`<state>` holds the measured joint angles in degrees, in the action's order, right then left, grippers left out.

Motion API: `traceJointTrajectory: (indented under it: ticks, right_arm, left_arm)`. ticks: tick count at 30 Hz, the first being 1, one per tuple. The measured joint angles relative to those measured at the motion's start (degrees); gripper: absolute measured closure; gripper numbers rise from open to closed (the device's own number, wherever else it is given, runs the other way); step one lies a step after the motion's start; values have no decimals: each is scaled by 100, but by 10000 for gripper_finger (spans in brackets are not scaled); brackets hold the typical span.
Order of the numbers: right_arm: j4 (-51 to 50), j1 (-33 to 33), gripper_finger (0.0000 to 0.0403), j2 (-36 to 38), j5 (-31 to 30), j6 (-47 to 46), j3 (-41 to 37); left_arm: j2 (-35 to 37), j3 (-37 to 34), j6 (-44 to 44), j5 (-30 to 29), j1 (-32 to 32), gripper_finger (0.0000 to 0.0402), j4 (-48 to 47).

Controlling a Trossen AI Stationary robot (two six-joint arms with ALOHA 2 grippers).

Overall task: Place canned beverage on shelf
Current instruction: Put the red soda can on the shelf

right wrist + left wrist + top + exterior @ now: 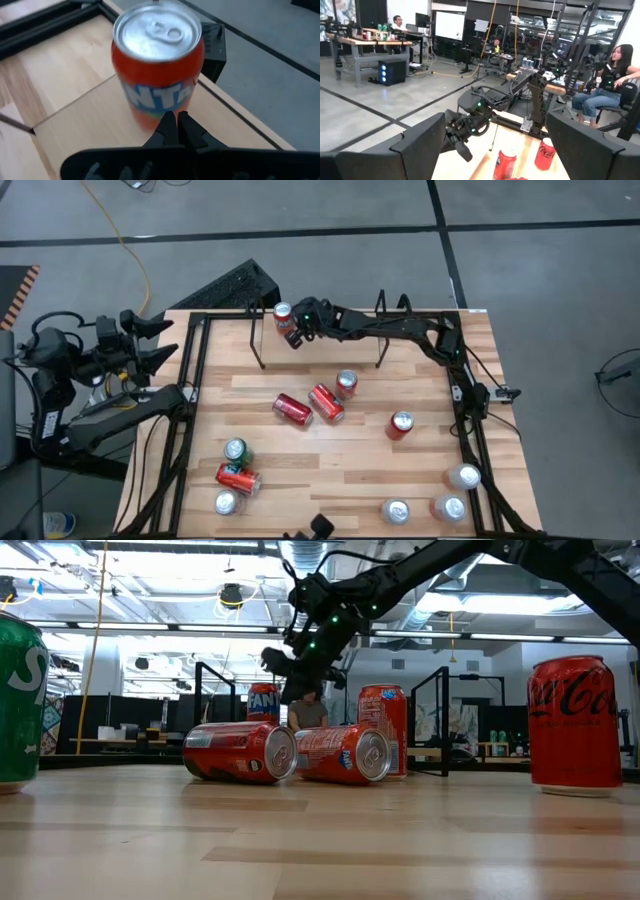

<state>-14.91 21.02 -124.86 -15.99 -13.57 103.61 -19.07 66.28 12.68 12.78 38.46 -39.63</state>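
A wooden table (330,460) edged with black rails fills the scene, with a grey floor around it and an office with seated people beyond. Red, green and silver-topped cans lie scattered across it. At the far edge, an orange Fanta can (157,65) stands upright on the thin wooden shelf (320,335), near its left end loop. My right gripper (177,131) sits just beside that can, fingers clenched together and holding nothing. My left gripper (495,145) waits off the table's left side, fingers spread wide.
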Motion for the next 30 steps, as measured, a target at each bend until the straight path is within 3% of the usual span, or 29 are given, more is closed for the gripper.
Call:
traceJointTrajectory:
  ticks: [16, 30]
  right_arm:
    - [547, 12, 403, 0, 132, -7, 0]
    - [841, 89, 403, 8, 870, 86, 0]
  left_arm:
    - [-4, -363, 51, -12, 0, 70, 94]
    - [-4, -363, 1, -34, 0, 70, 152]
